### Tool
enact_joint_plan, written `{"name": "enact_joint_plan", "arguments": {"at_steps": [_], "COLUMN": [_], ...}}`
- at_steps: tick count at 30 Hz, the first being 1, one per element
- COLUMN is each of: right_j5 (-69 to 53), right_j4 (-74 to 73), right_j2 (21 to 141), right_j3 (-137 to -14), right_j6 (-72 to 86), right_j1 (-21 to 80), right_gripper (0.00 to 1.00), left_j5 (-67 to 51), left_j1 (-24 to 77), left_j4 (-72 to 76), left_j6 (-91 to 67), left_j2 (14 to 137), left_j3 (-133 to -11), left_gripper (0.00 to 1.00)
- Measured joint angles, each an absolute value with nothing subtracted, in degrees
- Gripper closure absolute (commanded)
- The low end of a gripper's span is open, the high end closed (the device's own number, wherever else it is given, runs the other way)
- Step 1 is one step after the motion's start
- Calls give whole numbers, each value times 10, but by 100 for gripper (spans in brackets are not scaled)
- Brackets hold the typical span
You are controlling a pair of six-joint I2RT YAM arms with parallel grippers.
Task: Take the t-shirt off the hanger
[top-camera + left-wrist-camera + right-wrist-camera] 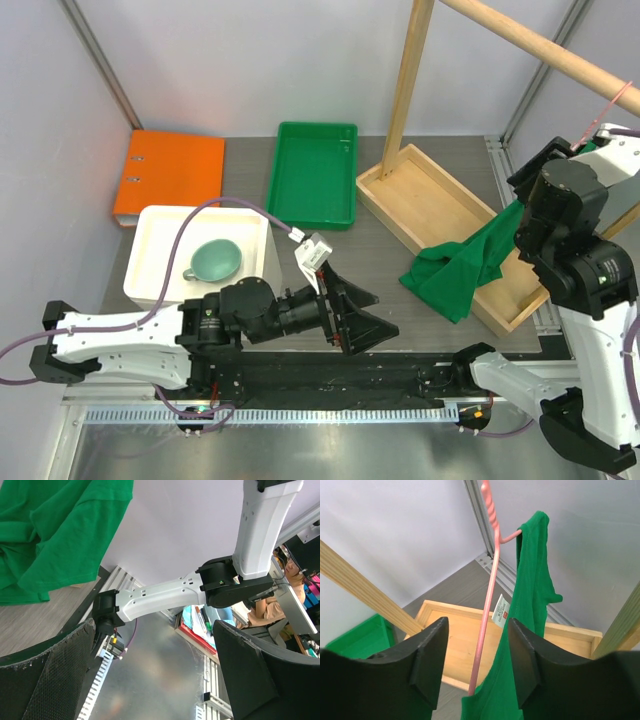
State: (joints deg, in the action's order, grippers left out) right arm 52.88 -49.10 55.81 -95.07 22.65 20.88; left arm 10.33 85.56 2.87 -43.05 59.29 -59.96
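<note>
The right hand [477, 625] is up at the right edge of the desk [385, 250], fingers [427, 655] spread around the pink hanger [487, 605], not pinching. The t-shirt [530, 580] hangs off one shoulder, draping onto the wooden tray [430, 195]. Close sloppily and the wire may swing clear or unhook from the rail [540, 45]. The left hand [385, 318] lies wide open.

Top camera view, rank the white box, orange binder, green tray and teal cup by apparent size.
Largest: white box.
Next: orange binder and green tray, which look about alike, so I won't rank them.
Smallest: teal cup, inside the box.
</note>
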Motion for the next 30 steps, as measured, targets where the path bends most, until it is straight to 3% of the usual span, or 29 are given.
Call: {"name": "enact_joint_plan", "arguments": {"at_steps": [3, 8, 15, 18, 30], "right_j5": [542, 565, 556, 549, 448], "right_j4": [-490, -489, -467, -465, -468], "right_j2": [559, 559, 576, 583, 585], "right_j3": [-936, -905, -898, -902, -982], "right_j6": [226, 222, 228, 230, 229], "right_j1": [209, 209, 209, 209, 209], "right_gripper": [37, 49, 91, 99, 99], "left_j5": [112, 123, 136, 144, 166], "left_j1": [861, 865, 866, 867, 869], "left_j4": [27, 26, 18, 15, 6], "left_j6": [-430, -430, -430, -430, -430], "left_j2": [587, 582, 577, 564, 547], "left_j3": [-600, -600, -597, -589, -584], "left_gripper": [0, 0, 0, 0, 0]}}
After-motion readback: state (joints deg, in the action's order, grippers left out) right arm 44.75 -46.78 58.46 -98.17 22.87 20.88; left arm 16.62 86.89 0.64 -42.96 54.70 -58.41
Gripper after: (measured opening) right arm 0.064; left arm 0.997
